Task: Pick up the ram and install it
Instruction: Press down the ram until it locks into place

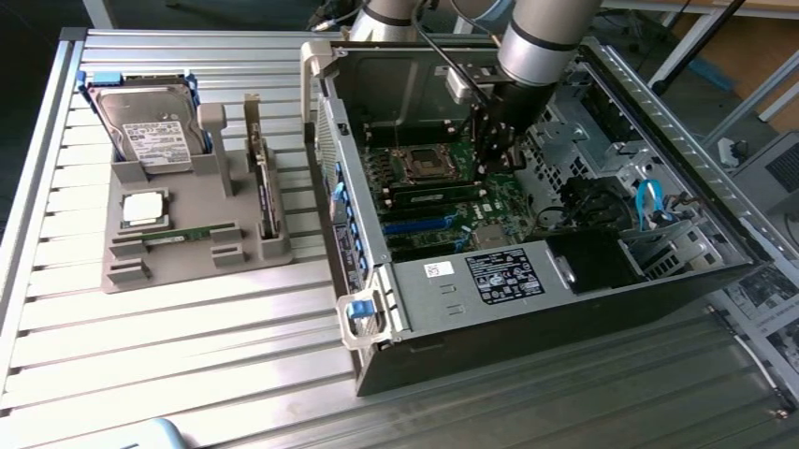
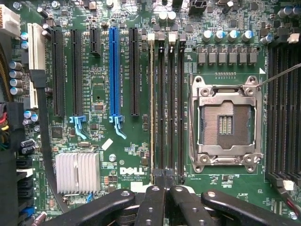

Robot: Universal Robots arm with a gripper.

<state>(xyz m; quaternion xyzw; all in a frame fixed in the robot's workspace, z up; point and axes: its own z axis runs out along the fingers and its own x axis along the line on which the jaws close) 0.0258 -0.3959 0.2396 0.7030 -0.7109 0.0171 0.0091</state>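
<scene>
Slatted aluminium tabletop (image 1: pixel 187 355) carries a grey fixture (image 1: pixel 125 267) toward the exterior view's left and an open computer case (image 1: pixel 699 281) lying on its side toward the right, with bare slats between the two and in front of them. At the back of the fixture stands a hard drive (image 1: pixel 148 131); its white label is too small to read. A square silver processor (image 1: pixel 141 208) sits just in front of the drive. The ram (image 1: pixel 187 233), a green stick with a white sticker, lies flat in a groove near the fixture's front edge, well apart from the case.

The robot arm (image 1: pixel 544 37) reaches down into the case. Its hand (image 1: pixel 493 168) hangs just above the motherboard (image 2: pixel 127 141), beside the empty processor socket (image 2: pixel 225 123), with the case walls close on either side. In the wrist view the hand (image 2: pixel 164 181) has its fingers pressed together with nothing visible between them, the tips over one end of the memory slots (image 2: pixel 169 103). A thin pale edge runs along the slot nearest the blue expansion slot (image 2: pixel 113 70); whether that is a seated module I cannot tell.

"DELL" (image 2: pixel 130 170) is printed in white on the board next to a finned silver heatsink (image 2: pixel 77 172). The case's crossbar bears a black sticker (image 1: pixel 506 278) and a small white barcode sticker (image 1: pixel 437 269), neither legible
</scene>
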